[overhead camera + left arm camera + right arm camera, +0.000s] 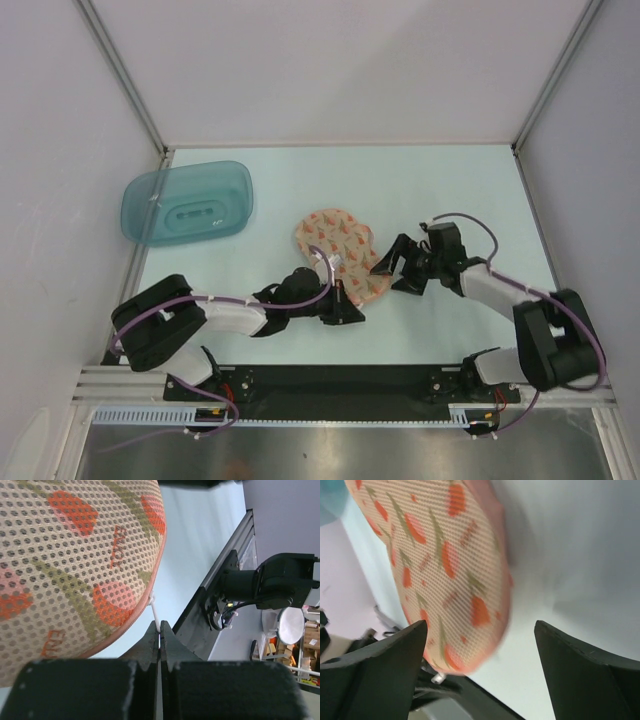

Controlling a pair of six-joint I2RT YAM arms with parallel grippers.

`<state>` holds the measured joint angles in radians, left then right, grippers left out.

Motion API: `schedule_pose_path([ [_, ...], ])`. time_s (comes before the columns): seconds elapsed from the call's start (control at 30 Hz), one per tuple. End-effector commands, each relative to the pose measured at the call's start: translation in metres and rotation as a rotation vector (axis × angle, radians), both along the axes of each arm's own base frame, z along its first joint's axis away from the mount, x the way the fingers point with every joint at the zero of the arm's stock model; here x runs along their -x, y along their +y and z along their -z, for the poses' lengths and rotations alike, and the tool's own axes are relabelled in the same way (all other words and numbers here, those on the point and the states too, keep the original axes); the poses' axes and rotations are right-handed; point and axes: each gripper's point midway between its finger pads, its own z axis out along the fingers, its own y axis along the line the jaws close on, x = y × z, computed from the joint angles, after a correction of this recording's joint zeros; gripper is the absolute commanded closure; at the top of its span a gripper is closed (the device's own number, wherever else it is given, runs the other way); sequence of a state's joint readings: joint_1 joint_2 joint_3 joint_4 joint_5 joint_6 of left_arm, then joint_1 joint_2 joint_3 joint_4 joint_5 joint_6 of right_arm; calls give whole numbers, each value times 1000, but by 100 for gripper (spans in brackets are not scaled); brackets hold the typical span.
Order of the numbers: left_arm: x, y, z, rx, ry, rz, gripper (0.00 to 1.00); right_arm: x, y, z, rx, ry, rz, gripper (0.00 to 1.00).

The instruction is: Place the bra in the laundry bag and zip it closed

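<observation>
Left gripper [160, 632], lower centre of the overhead frame: jaws clamped on the thin white zip pull [155, 614] at the near rim of the laundry bag [338, 252]. Right gripper [392, 272]: jaws spread, just beside the bag's right edge, holding nothing. The bra is not visible; probably inside the bag, unconfirmed.

Risk: the pull slips from the pinch, or the bag drags along with it, since nothing pins it down.

Room: the table [450, 190] lies open right and beyond. The teal tub [186, 205], upper left, is well apart.
</observation>
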<state>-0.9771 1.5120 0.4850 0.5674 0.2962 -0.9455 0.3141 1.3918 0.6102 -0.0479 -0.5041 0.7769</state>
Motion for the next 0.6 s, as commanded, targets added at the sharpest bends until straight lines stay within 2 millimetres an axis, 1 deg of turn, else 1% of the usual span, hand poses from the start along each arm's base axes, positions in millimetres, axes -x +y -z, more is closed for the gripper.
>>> schedule_pose_path([
  [0.0, -4, -16, -19, 70, -14, 19, 100, 21, -36, 0, 126, -38, 99, 4],
  [0.03, -4, -16, -19, 71, -14, 19, 100, 26, -37, -9, 109, -63, 118, 0],
  [0.07, -4, -17, -18, 72, -11, 21, 100, 35, -38, -4, 93, -52, 121, 0],
  [0.1, -3, -18, -18, 75, -7, 25, 100, 39, -35, -5, 64, -53, 126, 0],
  [0.13, -4, -20, -19, 84, -4, 24, 100, 41, -25, -17, -13, -74, 123, 0],
  [0.17, -2, -22, -20, 89, -1, 31, 100, 42, -19, -20, -50, -75, 126, 0],
  [0.2, -1, -24, -18, 87, 2, 34, 100, 48, -16, -14, -73, -63, 124, 1],
  [0.23, 0, -26, -19, 90, 2, 38, 100, 43, -7, -22, -127, -86, 125, 1],
  [0.3, 4, -30, -21, 96, 3, 48, 100, 42, 0, -24, -157, -90, 125, 3],
  [0.33, 5, -32, -23, 100, 3, 50, 100, 39, 9, -27, -188, -93, 123, 5],
  [0.4, 10, -33, -25, 102, 3, 57, 100, 35, 17, -30, -215, -99, 122, 9],
  [0.43, 11, -33, -25, 102, 1, 56, 100, 32, 23, -34, -232, -115, 119, 16],
  [0.47, 13, -32, -25, 100, 2, 59, 100, 30, 26, -27, -233, -83, 129, 19],
  [0.5, 14, -32, -25, 99, 2, 61, 100, 29, 29, -28, -245, -84, 125, 22],
  [0.53, 15, -29, -22, 91, 7, 59, 100, 25, 31, -30, -261, -96, 122, 36],
  [0.57, 15, -27, -21, 88, 7, 53, 100, 25, 32, -24, -259, -74, 126, 49],
])
